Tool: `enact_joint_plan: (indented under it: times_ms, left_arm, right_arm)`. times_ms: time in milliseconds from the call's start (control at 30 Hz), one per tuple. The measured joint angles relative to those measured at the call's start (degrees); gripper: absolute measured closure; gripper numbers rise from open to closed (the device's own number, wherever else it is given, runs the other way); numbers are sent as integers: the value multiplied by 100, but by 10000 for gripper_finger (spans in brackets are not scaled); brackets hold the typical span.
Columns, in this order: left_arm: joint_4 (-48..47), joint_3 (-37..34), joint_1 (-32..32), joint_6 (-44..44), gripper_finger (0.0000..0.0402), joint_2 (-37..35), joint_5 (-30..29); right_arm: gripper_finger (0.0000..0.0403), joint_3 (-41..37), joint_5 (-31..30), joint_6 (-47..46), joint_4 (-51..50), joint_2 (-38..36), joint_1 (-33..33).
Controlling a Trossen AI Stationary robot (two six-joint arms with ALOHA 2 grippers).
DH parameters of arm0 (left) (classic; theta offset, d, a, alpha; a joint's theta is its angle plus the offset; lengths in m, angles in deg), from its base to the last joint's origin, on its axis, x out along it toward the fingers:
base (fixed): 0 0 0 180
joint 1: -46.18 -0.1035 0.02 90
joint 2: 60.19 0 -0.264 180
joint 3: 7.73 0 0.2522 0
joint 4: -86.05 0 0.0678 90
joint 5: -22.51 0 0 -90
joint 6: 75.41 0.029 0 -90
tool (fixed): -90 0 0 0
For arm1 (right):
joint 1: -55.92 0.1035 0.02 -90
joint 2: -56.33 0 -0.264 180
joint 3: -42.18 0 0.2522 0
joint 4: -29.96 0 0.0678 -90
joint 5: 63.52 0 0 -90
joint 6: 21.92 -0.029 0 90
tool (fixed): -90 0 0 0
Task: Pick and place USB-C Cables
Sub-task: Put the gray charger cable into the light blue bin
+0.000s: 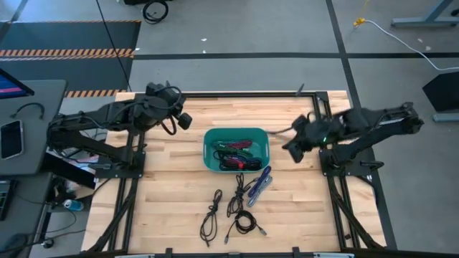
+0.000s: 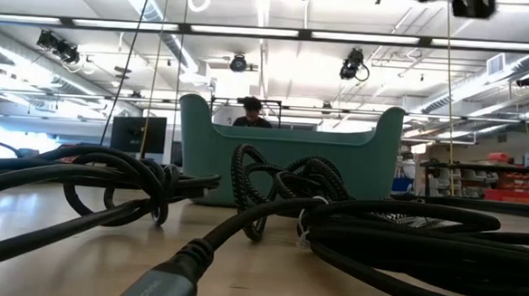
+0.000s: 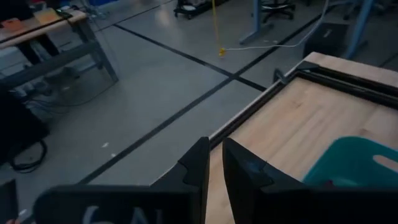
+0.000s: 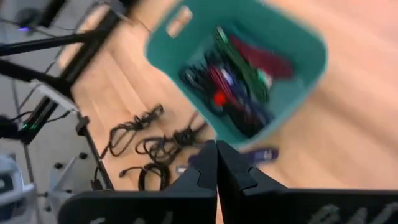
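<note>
The teal bin (image 1: 212, 161) stands mid-table with several cables (image 1: 235, 152) in it: green, red, black and purple. On the wood near the front edge lie black cables (image 1: 211, 215) (image 1: 242, 213) and a blue-purple bundle (image 1: 259, 184). My left gripper (image 1: 183, 120) hangs above the table left of the bin. Its fingers (image 3: 200, 163) stand a narrow slit apart with nothing between them. My right gripper (image 1: 292, 147) hangs right of the bin, shut and empty (image 4: 216, 147), pointing down toward the bin (image 4: 163, 45) and the loose cables (image 4: 163, 146).
Black frame rails (image 1: 237, 94) run along the table's edges. In the low view the loose cables (image 2: 351, 230) fill the foreground in front of the bin (image 2: 286, 163). A person (image 2: 251, 114) shows beyond the table. Bare wood lies left and right of the bin.
</note>
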Motion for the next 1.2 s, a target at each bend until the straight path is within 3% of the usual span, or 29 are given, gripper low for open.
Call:
enact_joint_plan:
  times_ms: [200, 367, 600, 933, 1200]
  left_arm:
    - [-86, 0, 0, 267, 351, 2, -73]
    - [-106, 0, 0, 366, 351, 4, -73]
    - [-125, 0, -2, 360, 351, 7, -73]
    - [-123, 0, 0, 303, 351, 7, -70]
    - [-119, 0, -1, 150, 351, 7, -70]
  right_arm:
    - [402, -1157, -166, -2154, 180, 15, 779]
    - [402, -2071, -136, -3123, 1417, 15, 1262]
    - [397, -3238, -450, -3937, 3394, 111, 1426]
    - [372, -4188, 288, -4483, 4449, 770, 1426]
    - [291, -4325, 299, -4486, 4939, 1224, 1407]
